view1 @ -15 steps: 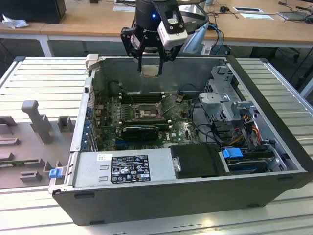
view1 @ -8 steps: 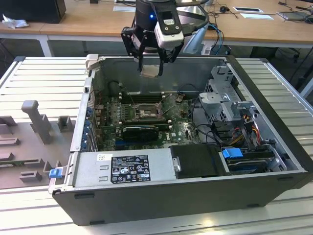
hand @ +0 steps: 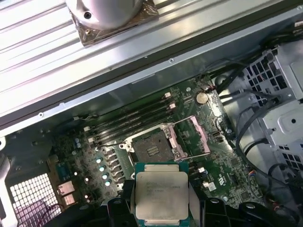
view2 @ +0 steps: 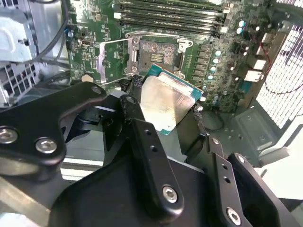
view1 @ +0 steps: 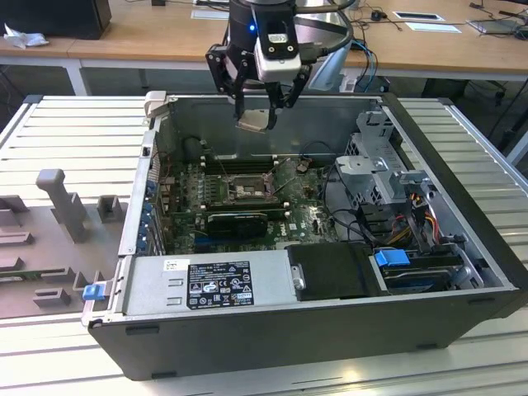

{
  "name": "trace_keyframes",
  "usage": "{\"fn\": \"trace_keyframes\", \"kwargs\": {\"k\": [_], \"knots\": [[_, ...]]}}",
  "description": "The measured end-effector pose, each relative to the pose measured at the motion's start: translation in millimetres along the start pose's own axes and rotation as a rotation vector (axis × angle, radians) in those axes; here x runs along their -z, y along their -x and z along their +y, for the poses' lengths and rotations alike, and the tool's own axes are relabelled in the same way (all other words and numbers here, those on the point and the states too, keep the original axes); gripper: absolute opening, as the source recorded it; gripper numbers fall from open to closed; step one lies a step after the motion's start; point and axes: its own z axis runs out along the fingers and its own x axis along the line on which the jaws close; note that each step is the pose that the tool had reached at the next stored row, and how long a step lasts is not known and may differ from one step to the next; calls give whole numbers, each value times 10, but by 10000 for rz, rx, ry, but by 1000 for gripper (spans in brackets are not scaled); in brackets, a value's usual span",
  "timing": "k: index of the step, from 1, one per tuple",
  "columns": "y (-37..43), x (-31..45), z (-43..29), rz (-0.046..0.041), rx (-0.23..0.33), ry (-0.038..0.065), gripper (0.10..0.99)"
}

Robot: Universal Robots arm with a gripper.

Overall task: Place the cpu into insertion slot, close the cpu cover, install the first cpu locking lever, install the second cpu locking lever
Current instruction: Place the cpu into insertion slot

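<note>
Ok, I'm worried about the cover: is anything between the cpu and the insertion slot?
Nothing visible does. The hand holds the cpu above the case; the insertion slot lies bare, its cpu cover swung open beside it.

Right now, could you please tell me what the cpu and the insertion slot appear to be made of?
As it looks, the cpu has a pale metal lid with a dull satin sheen over a green base, likely circuit laminate; the insertion slot has a dark matt frame, probably plastic, around a greyish, glinting centre that suggests metal contacts.
</note>
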Motion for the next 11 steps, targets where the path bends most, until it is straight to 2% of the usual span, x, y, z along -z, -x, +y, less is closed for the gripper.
{"fn": "trace_keyframes", "kwargs": {"k": [3, 5, 11], "knots": [[0, -3, -1, -51, -575, 13, 541], [0, -5, 0, -104, -1155, 24, 541], [0, -25, -2, -182, -2079, 38, 541]]}}
